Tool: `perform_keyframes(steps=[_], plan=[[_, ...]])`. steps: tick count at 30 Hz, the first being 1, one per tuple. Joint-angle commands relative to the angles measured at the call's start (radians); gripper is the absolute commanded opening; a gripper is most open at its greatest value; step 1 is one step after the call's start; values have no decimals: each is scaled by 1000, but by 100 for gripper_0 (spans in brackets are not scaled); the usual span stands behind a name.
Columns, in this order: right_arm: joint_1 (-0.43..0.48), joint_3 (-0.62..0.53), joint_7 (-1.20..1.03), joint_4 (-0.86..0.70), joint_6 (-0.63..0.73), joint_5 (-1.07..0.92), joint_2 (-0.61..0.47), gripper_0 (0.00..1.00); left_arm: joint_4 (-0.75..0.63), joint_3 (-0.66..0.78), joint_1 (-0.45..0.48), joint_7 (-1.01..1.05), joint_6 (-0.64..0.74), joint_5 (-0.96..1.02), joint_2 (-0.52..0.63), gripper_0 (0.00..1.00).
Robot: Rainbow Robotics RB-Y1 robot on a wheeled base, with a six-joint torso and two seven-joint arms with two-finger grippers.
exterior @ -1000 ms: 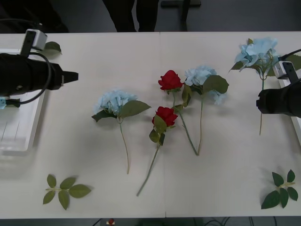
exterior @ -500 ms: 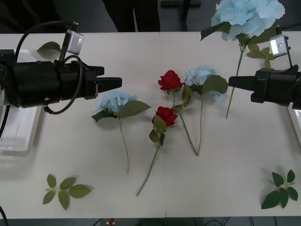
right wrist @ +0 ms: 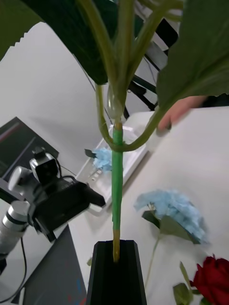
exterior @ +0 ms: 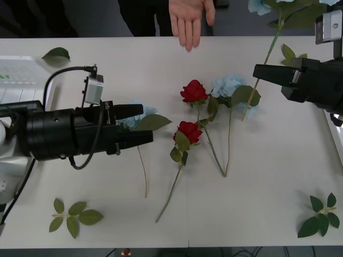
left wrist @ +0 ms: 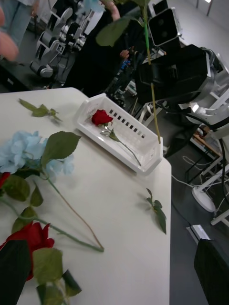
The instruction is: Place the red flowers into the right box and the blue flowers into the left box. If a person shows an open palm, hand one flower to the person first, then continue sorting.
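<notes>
The right gripper (exterior: 263, 72) is clamped on the lower stem of a blue flower (exterior: 268, 48), which it holds upright above the right side of the worktop (exterior: 257, 198), the stem rising from the gripper toward the far edge. The left gripper (exterior: 140, 125) hangs with its fingers apart high above a second blue flower (exterior: 140, 115) lying left of centre. Two red flowers (exterior: 193, 91) and a third blue flower (exterior: 229, 87) lie between the grippers. The person's open palm (exterior: 188, 19) reaches over the far edge. The right box (left wrist: 121, 133) holds one red rose; the left box (exterior: 21, 80) sits at the left end.
</notes>
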Motion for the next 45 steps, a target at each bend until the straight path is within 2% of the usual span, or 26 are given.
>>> perform_keyframes(steps=[1, 4, 8, 15, 22, 30, 45], plan=[[-44, 28, 15, -15, -39, -19, 0, 0, -34, -96, 16, -124, -90, 13, -56, 100], [-50, 23, 32, -17, -54, 9, 0, 0, -31, -128, 15, -128, -136, 13, -71, 100], [-53, 12, 142, -15, -91, 45, 0, 0, -31, -117, 12, -124, -132, -5, -66, 100], [-77, 26, 363, -15, -238, 81, 0, 0, -31, -114, 12, -118, -131, -7, -51, 100], [-102, 110, 511, -15, -431, 137, -4, 0, -31, -102, 13, -108, -131, -7, -51, 100], [-116, 215, 557, -15, -614, 213, -15, 0, -31, -97, 12, -99, -128, -7, -53, 100], [-116, 244, 580, -15, -643, 216, -13, 0, -31, -93, 12, -81, -128, -7, -53, 100]])
